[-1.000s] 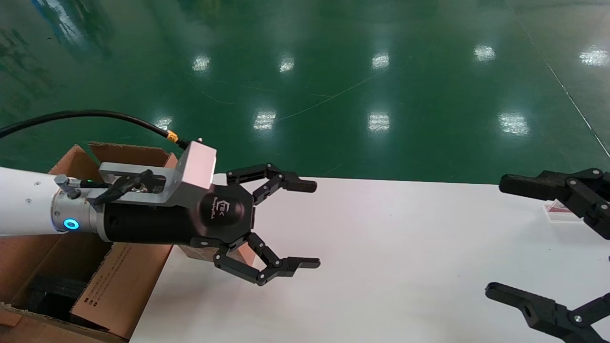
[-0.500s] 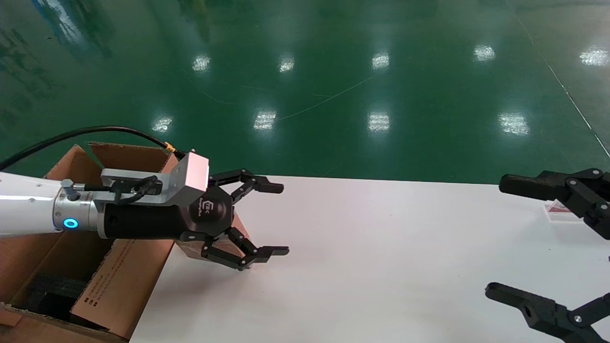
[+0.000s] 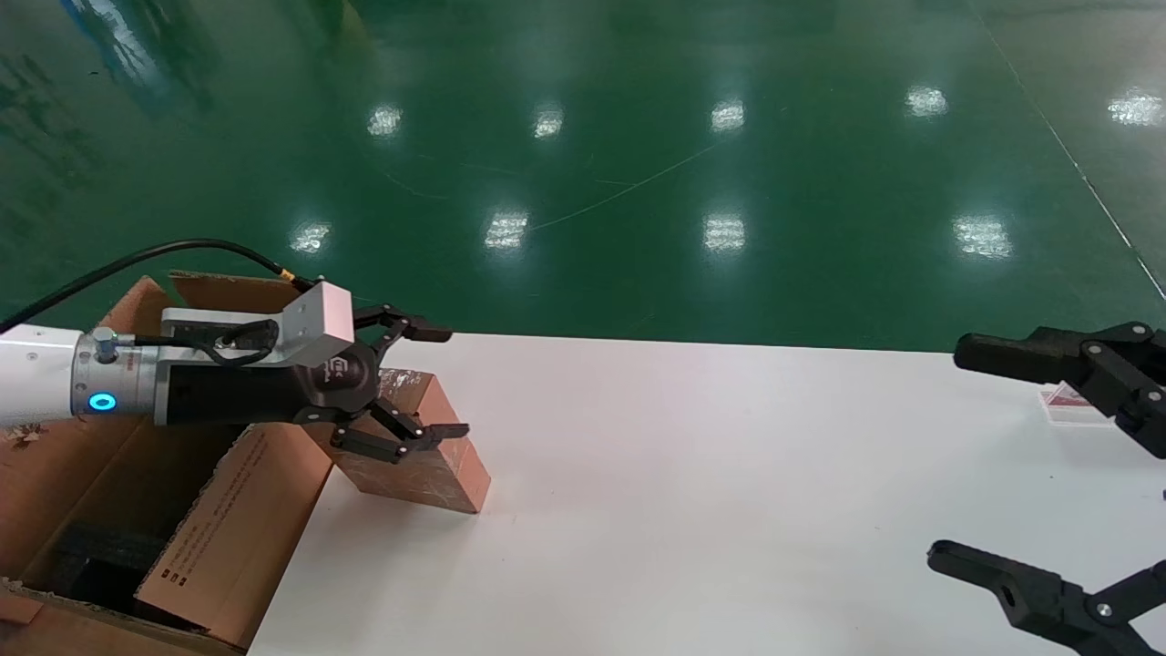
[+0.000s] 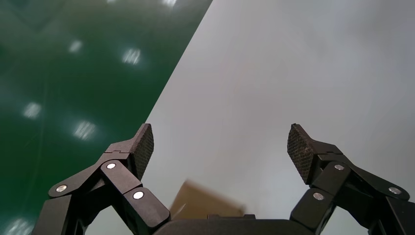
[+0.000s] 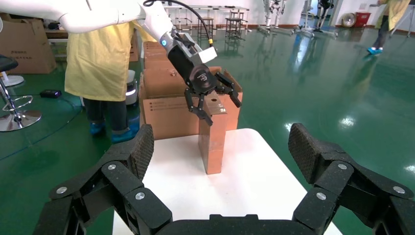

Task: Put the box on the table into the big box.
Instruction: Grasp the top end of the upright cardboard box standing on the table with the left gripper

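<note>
The small brown box (image 3: 419,456) stands upright on the white table (image 3: 729,510), at the edge nearest the big carton (image 3: 228,538), its scuffed faces catching the light. The carton sits just beside that table edge, flaps open, dark inside, small black print on its side.

One small brown box (image 3: 421,451) stands on the one white table (image 3: 710,510), and one big box (image 3: 196,538) with open flaps sits at the table's left end. Two black grippers are in view — the left gripper (image 3: 430,383) and the right gripper (image 3: 956,460) — each with two fingers, four fingers in all. In the right wrist view more brown cartons (image 5: 22,41) stand on the green floor behind the big box, their number too hard to tell, and near the right gripper lies one small clear card holder (image 3: 1070,404) on the table.
</note>
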{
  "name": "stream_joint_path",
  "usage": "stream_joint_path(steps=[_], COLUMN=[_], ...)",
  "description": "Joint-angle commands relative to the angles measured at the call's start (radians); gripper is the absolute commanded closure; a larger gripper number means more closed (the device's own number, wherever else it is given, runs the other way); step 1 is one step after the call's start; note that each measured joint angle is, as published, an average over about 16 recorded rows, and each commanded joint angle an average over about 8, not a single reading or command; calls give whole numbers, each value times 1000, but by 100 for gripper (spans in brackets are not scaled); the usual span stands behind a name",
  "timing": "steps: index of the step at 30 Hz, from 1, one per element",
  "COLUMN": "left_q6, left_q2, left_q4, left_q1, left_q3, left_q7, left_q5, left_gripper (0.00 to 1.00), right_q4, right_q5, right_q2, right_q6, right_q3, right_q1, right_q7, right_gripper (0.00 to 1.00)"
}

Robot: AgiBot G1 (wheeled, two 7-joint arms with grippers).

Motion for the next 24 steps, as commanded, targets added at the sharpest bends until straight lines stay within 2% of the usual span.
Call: stream_joint_path(steps=[1, 14, 24], left_q6=[-5, 33, -7], left_q2=[1, -4, 32], left_q4=[36, 249, 413], left_q1=[-25, -194, -287], left_q3=[7, 83, 112], left_q7=[24, 178, 280], left_q5=[27, 199, 267], left_gripper=[0, 0, 0], right_q4=[0, 0, 0], right_q5=[0, 0, 0], right_q2=[0, 0, 0], right_q6=[0, 0, 0], right_q3=[0, 0, 0], right_q1=[0, 0, 0], right_q7=[0, 0, 0], right_gripper=[0, 0, 0])
